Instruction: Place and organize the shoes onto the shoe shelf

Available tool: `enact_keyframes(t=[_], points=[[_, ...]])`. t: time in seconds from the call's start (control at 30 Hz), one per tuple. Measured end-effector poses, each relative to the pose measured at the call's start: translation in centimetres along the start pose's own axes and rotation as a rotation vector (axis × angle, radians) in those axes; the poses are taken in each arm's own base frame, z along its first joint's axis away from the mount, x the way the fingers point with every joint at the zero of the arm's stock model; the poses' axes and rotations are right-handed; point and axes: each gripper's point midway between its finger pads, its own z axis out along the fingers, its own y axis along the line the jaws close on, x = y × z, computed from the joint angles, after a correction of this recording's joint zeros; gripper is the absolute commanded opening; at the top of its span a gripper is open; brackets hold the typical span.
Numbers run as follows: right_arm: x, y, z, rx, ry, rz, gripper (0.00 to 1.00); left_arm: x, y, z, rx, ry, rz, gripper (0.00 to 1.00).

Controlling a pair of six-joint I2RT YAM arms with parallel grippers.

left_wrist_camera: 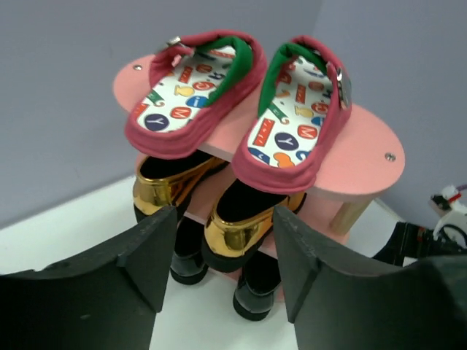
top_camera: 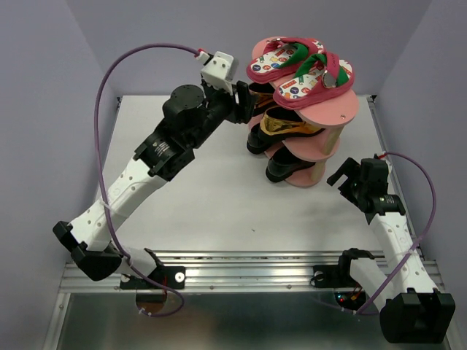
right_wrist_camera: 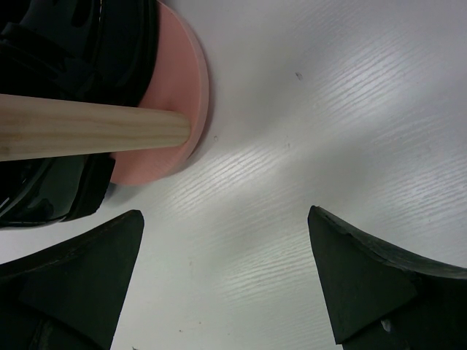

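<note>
**Shoe shelf** (top_camera: 336, 109): salmon-pink, three oval boards on round posts, upright on the white desk (top_camera: 219, 197) at its far middle, between the two pincers.

- Top board: two pink flip-flops (top_camera: 281, 60) side by side, printed footbeds up, red-green straps. From the left wrist their heels overhang the near edge of the board.
- Middle board: two gold loafers (top_camera: 281, 125), side by side, heels toward the left wrist camera.
- Bottom board: two black loafers (top_camera: 288, 166), partly hidden under the tiers above. In the right wrist view one glossy black loafer (right_wrist_camera: 58, 44) overhangs the bottom board beside a pale wooden post (right_wrist_camera: 87, 131).

**Left pincer** (top_camera: 244, 106): raised, just beside the shelf's left end at about top-board height. Fingers spread, pinching nothing. In its wrist view the heel of one gold loafer shows through the gap. Whether a finger touches the shoe or the board, I cannot tell.

**Right pincer** (top_camera: 343, 175): low, near the shelf's right end by the bottom board. Fingers spread wide with only bare desk between them, apart from the board's rim.
</note>
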Motion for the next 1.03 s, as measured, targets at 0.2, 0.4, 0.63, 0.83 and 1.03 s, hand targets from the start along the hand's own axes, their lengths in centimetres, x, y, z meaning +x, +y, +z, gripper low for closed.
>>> enact_keyframes(t=[0.2,0.4,0.63,0.83,1.03], points=[[0.0,0.0,0.0,0.0,0.0,0.0,1.0,-1.9,1.9,-1.3,-0.082,-0.085,-0.033,0.84],[-0.3,-0.1,-0.1,0.005,-0.014,0.0,1.0,1.3,3.7,-1.4,-0.165,-0.026,-0.026,0.85],[-5.2,1.0,-3.0,0.01,-0.173,0.018,1.0,2.3,5.6,-3.1,-0.255,-0.016,-0.022,0.86],[-10.7,1.7,-6.7,0.044,-0.352,0.04,1.0,-0.5,7.0,-6.4,-0.317,-0.112,-0.047,0.87],[-11.7,0.4,-7.5,0.117,-0.404,0.047,1.0,-2.4,7.8,-7.6,-0.349,-0.19,-0.065,0.87]])
